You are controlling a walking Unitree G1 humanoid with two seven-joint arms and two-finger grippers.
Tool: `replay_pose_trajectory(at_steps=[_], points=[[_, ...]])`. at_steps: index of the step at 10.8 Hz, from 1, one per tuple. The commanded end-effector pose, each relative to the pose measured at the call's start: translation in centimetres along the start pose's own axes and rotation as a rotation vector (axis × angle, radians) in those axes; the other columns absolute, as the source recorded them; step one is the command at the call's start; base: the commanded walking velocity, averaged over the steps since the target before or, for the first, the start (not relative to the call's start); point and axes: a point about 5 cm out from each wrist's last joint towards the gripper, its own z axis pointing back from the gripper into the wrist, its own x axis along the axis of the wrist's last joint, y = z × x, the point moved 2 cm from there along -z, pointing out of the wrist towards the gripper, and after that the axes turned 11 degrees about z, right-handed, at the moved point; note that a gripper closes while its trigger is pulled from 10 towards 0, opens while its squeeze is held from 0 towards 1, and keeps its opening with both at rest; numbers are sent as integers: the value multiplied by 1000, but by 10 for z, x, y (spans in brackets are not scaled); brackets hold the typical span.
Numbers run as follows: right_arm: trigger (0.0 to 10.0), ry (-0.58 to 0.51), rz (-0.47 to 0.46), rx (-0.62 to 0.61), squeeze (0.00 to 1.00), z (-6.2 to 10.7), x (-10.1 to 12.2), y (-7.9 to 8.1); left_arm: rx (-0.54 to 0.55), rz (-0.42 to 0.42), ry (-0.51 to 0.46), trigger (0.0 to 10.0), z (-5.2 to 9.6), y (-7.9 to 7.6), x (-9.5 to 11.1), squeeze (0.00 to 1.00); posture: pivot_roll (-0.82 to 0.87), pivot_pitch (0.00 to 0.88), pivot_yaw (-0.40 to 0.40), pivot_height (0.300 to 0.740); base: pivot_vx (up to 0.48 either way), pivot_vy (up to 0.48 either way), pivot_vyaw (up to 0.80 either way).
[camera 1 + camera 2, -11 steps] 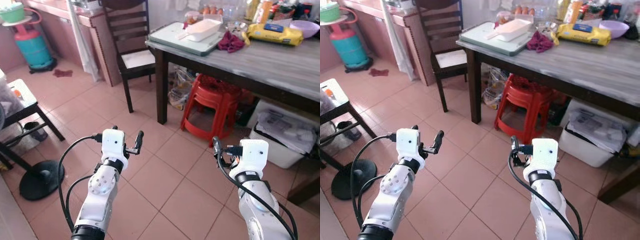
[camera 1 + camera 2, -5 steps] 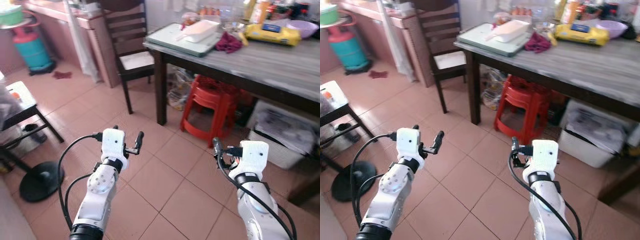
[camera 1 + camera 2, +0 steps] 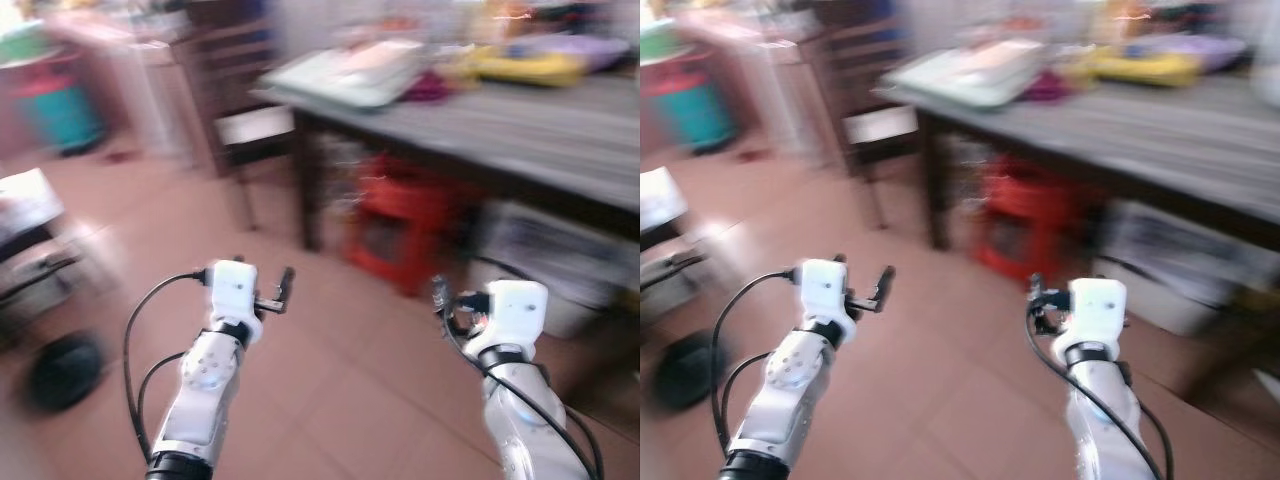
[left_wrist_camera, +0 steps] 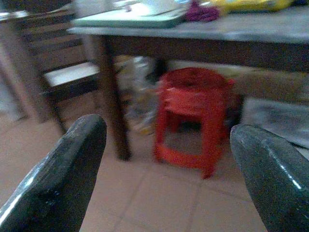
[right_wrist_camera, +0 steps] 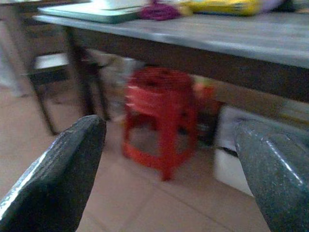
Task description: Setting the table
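Left wrist view, red stool [image 4: 192, 121] under table [image 4: 270, 30]

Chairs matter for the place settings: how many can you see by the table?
1: a dark wooden chair at the table's left end. A red stool sits underneath. Blur may hide others.

The counter [image 3: 520, 125] runs from 12 o'clock out to 2 o'clock, with a tray [image 3: 345, 78] on its near-left corner and a packet [image 3: 525, 66] further right. A stool [image 4: 193, 116] stands under it at 12 o'clock, a chair [image 3: 245, 125] beside it at 11 o'clock, a gas cylinder [image 3: 60, 95] at 10 o'clock, a bin [image 3: 555, 260] below at 2 o'clock
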Motion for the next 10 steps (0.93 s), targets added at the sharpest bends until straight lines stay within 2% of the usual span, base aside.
replay_pose_trajectory(at_steps=[1, 6, 10], points=[[10000, -6, -16, 18, 0, 1, 2, 6, 16, -17, -4, 10000, 1, 8, 4, 0, -83, 67, 87, 740, 0, -304, -800], [10000, -8, -16, 18, 0, 0, 3, 5, 14, -15, -4, 10000, 1, 7, 4, 0, -85, 63, 85, 740, 0, -305, -611], [10000, -33, -8, 25, 0, 1, 9, 8, 14, -16, -6, 10000, 1, 8, 5, 0, -82, 65, 88, 740, 0, -307, 0]])
